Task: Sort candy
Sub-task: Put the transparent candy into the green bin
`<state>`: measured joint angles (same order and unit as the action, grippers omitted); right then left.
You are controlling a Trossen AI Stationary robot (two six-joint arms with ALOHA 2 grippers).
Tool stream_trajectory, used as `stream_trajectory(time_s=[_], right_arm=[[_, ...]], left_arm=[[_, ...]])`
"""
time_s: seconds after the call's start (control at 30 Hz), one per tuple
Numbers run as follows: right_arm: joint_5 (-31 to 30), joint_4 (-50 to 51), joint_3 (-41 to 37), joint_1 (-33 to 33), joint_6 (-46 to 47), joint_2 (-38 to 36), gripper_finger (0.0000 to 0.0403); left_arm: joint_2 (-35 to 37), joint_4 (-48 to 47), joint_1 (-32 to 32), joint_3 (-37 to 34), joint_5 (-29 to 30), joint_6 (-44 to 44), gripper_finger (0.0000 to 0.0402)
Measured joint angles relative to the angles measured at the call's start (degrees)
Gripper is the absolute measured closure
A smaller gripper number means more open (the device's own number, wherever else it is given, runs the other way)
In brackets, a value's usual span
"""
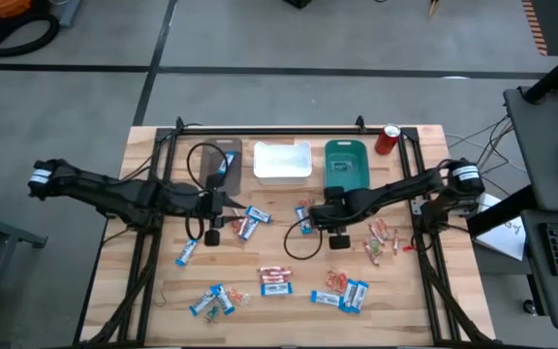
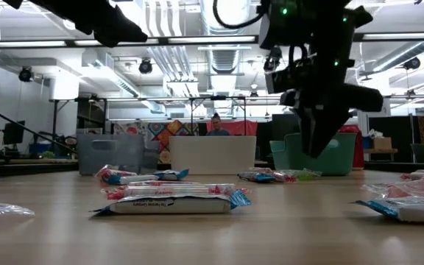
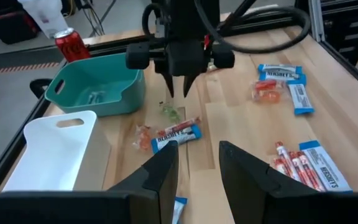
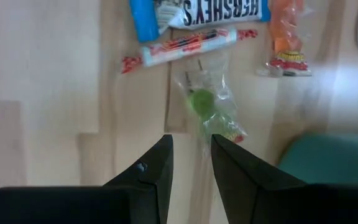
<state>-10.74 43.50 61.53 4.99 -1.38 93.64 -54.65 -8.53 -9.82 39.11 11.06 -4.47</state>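
High view, left gripper (image 1: 212, 219): we see it over the table's left-centre, beside blue-and-white bars (image 1: 250, 221); nothing visibly between its fingers.
High view, right gripper (image 1: 320, 215): it sits mid-table just in front of the teal bin (image 1: 346, 161), next to a small cluster of candy (image 1: 304, 215).
High view, candy spread: more bars (image 1: 275, 281) lie toward the near edge, and red-and-white pieces (image 1: 383, 239) lie under the right arm.
High view, bins: a grey bin (image 1: 216, 162), a white bin (image 1: 282, 161) and the teal one stand in a row at the far edge, with a red can (image 1: 387, 139) beside them.
Low view: we see a blue-and-white bar (image 2: 171, 203) lying flat in front; the right gripper (image 2: 319, 147) hangs tips-down above the table, touching nothing.
Left wrist view: the left gripper's fingers (image 3: 160, 174) stand partly apart with only wood and the end of a blue-and-white bar on the table showing between them; beyond, the right gripper (image 3: 178, 93) points down over a green sweet (image 3: 170, 112).
Right wrist view: the fingers (image 4: 151, 169) are partly apart and empty; a green sweet in clear wrap (image 4: 208, 106) lies just ahead of them, a blue-and-white bar (image 4: 201, 14) farther on.
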Motion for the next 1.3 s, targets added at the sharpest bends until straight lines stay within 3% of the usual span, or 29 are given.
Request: stream_trajectory(time_s=[0.23, 0.73, 1.03, 1.3], right_arm=[[-4.2, -2.2, 0.0, 0.0, -0.1, 3.2, 0.0300], [-3.4, -4.4, 0.2, -1.3, -0.4, 7.8, 0.0306], [-2.4, -4.8, 0.1, -1.5, -0.7, 7.9, 0.0386], [-0.7, -4.9, -0.2, -1.6, 0.3, 5.5, 0.0394]], left_arm=[[-1.2, 0.1, 0.1, 0.0, 0.3, 0.0, 0.0301], [-2.0, 0.6, 0.1, 0.0, 0.4, 0.0, 0.0301], [-2.1, 0.9, 0.1, 0.0, 0.4, 0.0, 0.0301], [-2.7, 1.0, 0.1, 0.0, 0.4, 0.0, 0.0301]])
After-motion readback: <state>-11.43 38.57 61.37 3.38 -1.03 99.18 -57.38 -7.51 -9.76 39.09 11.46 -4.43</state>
